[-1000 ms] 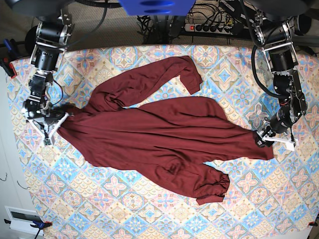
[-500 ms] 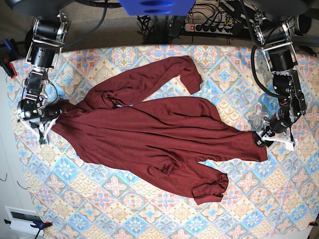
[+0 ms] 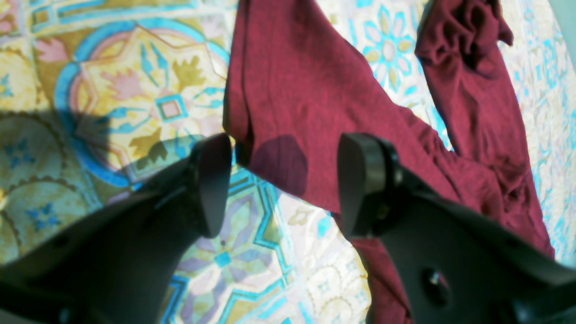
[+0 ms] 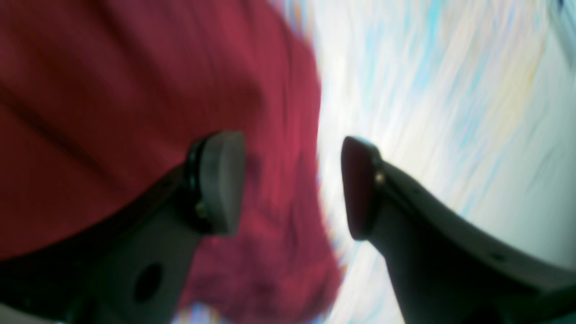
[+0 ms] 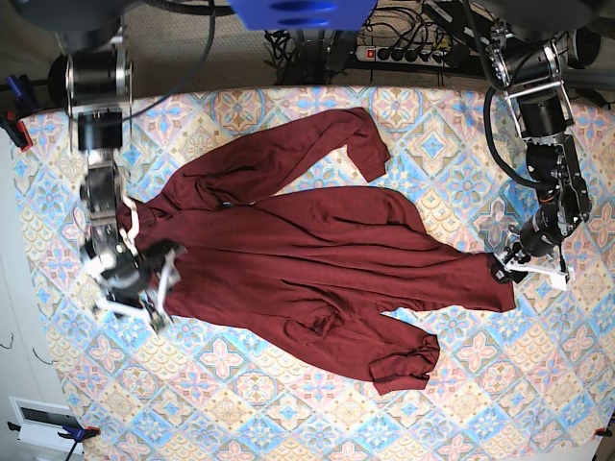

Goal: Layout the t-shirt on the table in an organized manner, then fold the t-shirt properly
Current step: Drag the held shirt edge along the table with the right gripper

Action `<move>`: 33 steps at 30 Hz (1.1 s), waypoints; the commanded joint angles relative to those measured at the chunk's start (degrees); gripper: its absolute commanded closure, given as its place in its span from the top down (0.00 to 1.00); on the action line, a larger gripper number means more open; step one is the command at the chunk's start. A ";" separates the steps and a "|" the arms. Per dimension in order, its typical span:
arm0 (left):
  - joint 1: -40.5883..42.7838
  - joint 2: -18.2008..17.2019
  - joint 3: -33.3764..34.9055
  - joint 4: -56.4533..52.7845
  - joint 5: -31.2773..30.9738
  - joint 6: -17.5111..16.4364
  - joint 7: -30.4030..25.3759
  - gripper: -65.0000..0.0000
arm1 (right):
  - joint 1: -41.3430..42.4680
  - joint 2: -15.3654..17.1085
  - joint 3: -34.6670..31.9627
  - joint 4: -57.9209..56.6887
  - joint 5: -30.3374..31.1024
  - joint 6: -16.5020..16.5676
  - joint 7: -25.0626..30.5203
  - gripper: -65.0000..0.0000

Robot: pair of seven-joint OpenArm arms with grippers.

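The dark maroon t-shirt (image 5: 307, 259) lies spread across the middle of the table (image 5: 240, 403), long sleeves bunched at back (image 5: 356, 144) and front right (image 5: 404, 360). My right gripper (image 5: 135, 288) hovers over the shirt's left end, open and holding nothing. The right wrist view is blurred; it shows the open gripper (image 4: 290, 184) above the t-shirt (image 4: 112, 112) edge. My left gripper (image 5: 519, 271) sits at the shirt's right tip. In the left wrist view its fingers (image 3: 216, 180) stand apart astride a corner of the t-shirt (image 3: 315, 112), not pinching it.
A power strip and cables (image 5: 404, 48) lie behind the table's far edge. A black clamp (image 5: 14, 96) sits at the left edge, and a white box (image 5: 43, 423) on the floor at the front left. Patterned cloth (image 3: 135, 90) shows beside the shirt.
My right gripper has opened, let go of the shirt's left end, and swung toward the table's front. The shirt's left end has slackened. The left arm has stayed put.
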 commanded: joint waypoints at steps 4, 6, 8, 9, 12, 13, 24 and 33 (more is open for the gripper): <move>-0.37 -1.07 -0.15 1.07 -0.79 -0.40 -0.71 0.56 | 8.02 1.31 -6.11 -8.58 -0.87 -0.40 2.88 0.54; -0.19 -1.07 -0.15 1.07 -0.79 -0.40 -0.71 0.56 | 10.92 1.31 -8.04 -13.59 -0.87 -0.40 5.78 0.54; -0.10 -1.07 -0.15 1.07 -0.79 -0.40 -0.71 0.56 | 12.59 1.31 -9.36 -18.78 -0.87 -0.40 8.50 0.54; -0.10 -1.07 -0.15 1.07 -0.79 -0.40 -0.71 0.56 | 13.03 1.31 -9.80 -21.68 -0.87 -0.40 10.00 0.54; 0.95 -1.07 -0.33 1.16 -0.88 -0.40 -0.71 0.56 | 13.29 1.31 -10.42 -28.45 -0.87 -0.40 14.30 0.54; 1.21 -1.07 -0.41 1.16 -0.88 -0.40 -0.71 0.56 | 14.09 1.31 -10.42 -30.12 -0.87 -0.31 15.80 0.54; 2.36 -1.07 -0.50 1.16 -0.88 -0.40 -0.71 0.56 | 18.66 1.22 -10.42 -41.98 -0.87 -0.13 27.14 0.54; 2.89 -1.07 -0.59 1.16 -0.88 -0.40 -0.71 0.56 | 18.66 -2.03 -10.15 -46.91 -0.87 -0.13 31.27 0.54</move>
